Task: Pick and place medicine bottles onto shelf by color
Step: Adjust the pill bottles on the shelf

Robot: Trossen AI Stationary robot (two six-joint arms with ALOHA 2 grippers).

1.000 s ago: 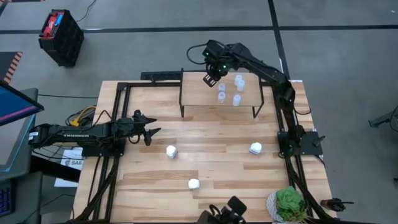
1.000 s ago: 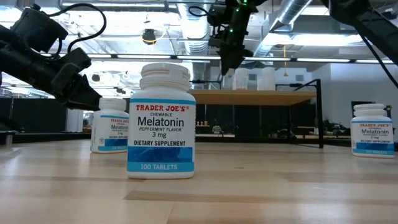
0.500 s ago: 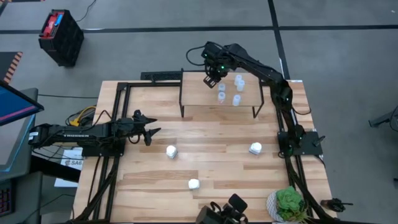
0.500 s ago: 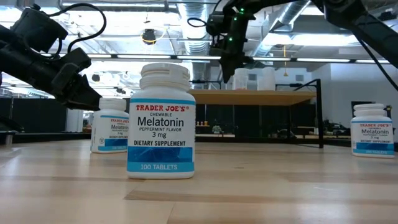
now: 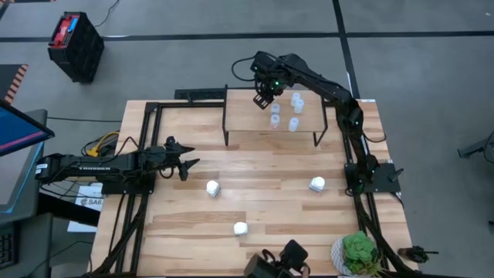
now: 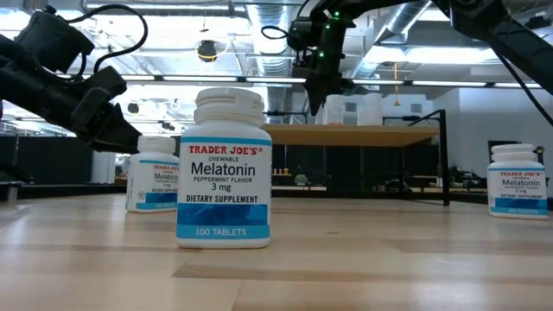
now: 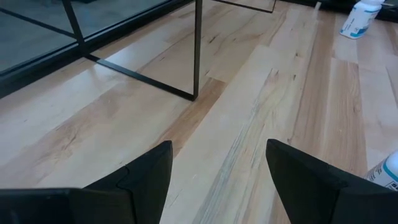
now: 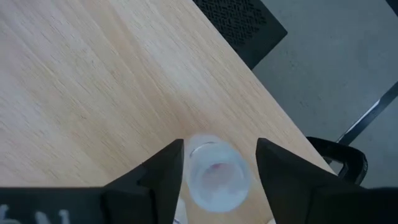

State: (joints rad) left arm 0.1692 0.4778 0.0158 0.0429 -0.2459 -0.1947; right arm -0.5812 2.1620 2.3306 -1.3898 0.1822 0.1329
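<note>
High view: the right gripper [image 5: 263, 96] is poised over the shelf [image 5: 247, 120] beside about five pale bottles [image 5: 293, 123]; three white bottles [image 5: 212, 188] and a potted plant [image 5: 359, 253] are left on the table [image 5: 193, 154]. Right wrist view: a translucent bottle [image 8: 216, 176] is seen between spread fingers [image 8: 163, 174], contact not discernible. Left wrist view: the left gripper [image 7: 217, 174] is shown wide and empty, facing a shelf leg [image 7: 197, 50].

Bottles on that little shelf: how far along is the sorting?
About five pale bottles already stand on the shelf. The right arm's jaws stand open on either side of another pale one there. Three white bottles are left on the table; the left arm waits nearby.
</note>
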